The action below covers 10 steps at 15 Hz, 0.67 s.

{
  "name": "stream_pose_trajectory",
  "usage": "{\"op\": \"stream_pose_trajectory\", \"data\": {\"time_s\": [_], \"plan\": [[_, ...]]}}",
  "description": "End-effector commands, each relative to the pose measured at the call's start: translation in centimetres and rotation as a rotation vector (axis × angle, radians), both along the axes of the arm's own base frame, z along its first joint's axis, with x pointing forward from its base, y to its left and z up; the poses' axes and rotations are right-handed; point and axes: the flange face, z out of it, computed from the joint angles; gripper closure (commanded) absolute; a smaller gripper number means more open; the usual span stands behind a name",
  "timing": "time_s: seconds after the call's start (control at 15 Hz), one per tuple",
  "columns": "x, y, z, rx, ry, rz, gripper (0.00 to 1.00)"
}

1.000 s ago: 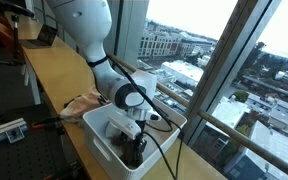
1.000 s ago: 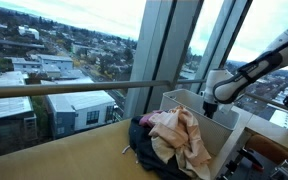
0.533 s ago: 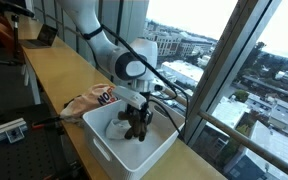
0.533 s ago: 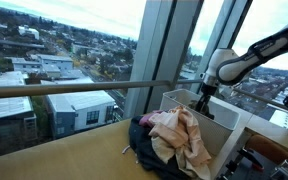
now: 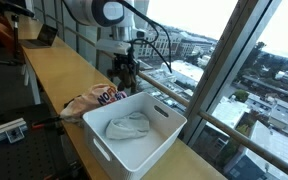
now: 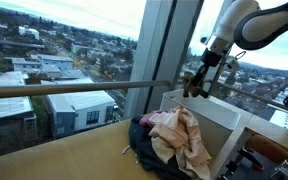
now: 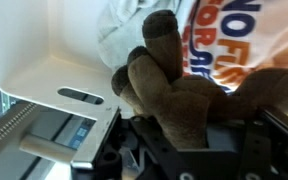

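Plush toy [image 7: 174,90] hides end effector [image 5: 124,64] fingertips in wrist view.

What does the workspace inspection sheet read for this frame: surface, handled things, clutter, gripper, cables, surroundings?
Surface: wooden counter along the window.
Job's things: brown plush item, in the air near the clothes pile and the white bin.
Clutter: light cloth in the bin; laptop far off.
Gripper: gripper shut on the brown plush item.
Cables: black cable looping along the arm.
Surroundings: window glass, city outside.
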Motion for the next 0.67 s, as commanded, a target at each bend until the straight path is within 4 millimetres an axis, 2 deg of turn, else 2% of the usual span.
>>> {"op": "stream_pose_trajectory", "data": {"time_s": [0.0, 0.07, 0.27, 0.4, 0.53, 0.6], "plan": [[-3.6, 9.4, 0.7, -0.005, 0.015, 0.119, 1.0], [-4.2, 11.7, 0.5, -0.003, 0.021, 0.148, 1.0], [-5.4, 17.4, -2.5, 0.0, 0.058, 0.212, 1.0], [-5.7, 19.6, -5.0, -0.004, 0.088, 0.234, 1.0], [-5.4, 20.7, -7.2, -0.02, 0.113, 0.241, 1.0], [-5.2, 20.9, -7.7, -0.027, 0.121, 0.242, 0.75]]}}
